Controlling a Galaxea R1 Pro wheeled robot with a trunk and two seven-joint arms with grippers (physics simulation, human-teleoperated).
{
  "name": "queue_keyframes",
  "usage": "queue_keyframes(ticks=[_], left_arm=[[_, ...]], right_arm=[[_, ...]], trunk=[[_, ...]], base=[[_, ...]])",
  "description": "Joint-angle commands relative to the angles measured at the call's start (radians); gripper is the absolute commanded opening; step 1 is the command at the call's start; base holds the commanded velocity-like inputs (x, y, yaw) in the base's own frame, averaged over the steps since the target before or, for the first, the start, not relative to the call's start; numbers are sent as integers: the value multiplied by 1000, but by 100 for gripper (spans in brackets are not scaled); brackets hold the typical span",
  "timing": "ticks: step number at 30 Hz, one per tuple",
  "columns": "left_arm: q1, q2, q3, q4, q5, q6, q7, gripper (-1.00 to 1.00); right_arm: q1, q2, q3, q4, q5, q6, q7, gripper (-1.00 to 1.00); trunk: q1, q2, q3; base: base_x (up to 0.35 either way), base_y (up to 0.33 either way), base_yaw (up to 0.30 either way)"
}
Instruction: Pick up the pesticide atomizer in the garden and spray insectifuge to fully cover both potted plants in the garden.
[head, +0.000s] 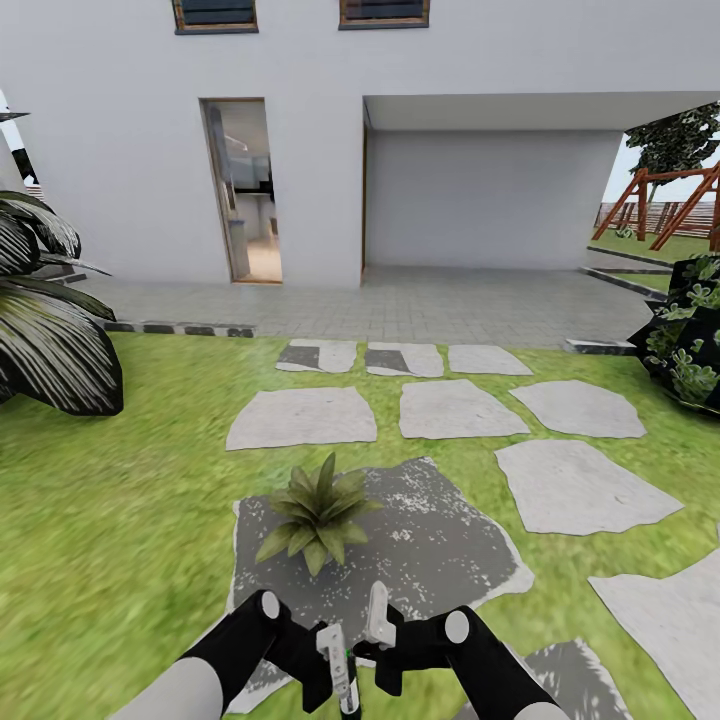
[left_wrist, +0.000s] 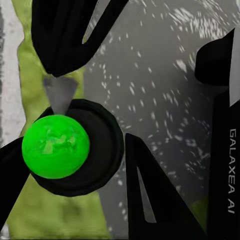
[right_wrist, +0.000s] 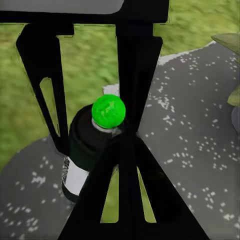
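Observation:
The pesticide atomizer (head: 344, 686) is a small dark bottle with a white label and a green cap, held low in front of me between my two hands. In the right wrist view the atomizer (right_wrist: 86, 150) stands between the fingers of my left gripper, one at each side. My right gripper is closed beside it. The left wrist view looks down on its green cap (left_wrist: 55, 146), with black fingers (left_wrist: 65, 40) touching the body. One potted plant (head: 318, 512), a low green rosette, sits on the dark grey stone patio (head: 440, 540) just ahead.
Pale stepping stones (head: 460, 408) lead across the lawn to the white house (head: 480, 180) and its open doorway (head: 245, 190). A big dark bush (head: 50, 330) stands at the left and another (head: 690, 345) at the right. A wooden swing frame (head: 670, 205) is far right.

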Motion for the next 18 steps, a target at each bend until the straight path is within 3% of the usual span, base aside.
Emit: queue_keyframes(ticks=[1,7,13,14,17,18], left_arm=[[-1,9,-1,-2,-10,-3,-2,-100],[2,127,-3,-2,-49,-2,-3,-100],[5,230,-3,-2,-59,-8,-5,-100],[7,251,-3,-2,-59,-9,-5,-100],[9,311,-3,-2,-58,-13,-5,-100],[9,321,-2,-2,-57,-13,-5,-100]], right_arm=[[0,0,-1,-1,9,-6,1,-100],[0,0,-2,1,11,-6,1,-100],[0,-5,-4,4,14,-6,-1,-100],[0,-8,-5,5,14,-7,-1,100],[0,-32,-10,5,13,-6,-3,100],[0,-37,-11,5,12,-6,-3,100]], trunk=[[0,0,-1],[0,0,-1],[0,0,-1],[0,0,-1],[0,0,-1],[0,0,-1]], base=[[0,0,0],[0,0,0],[0,0,0],[0,0,0],[0,0,0],[0,0,0]])
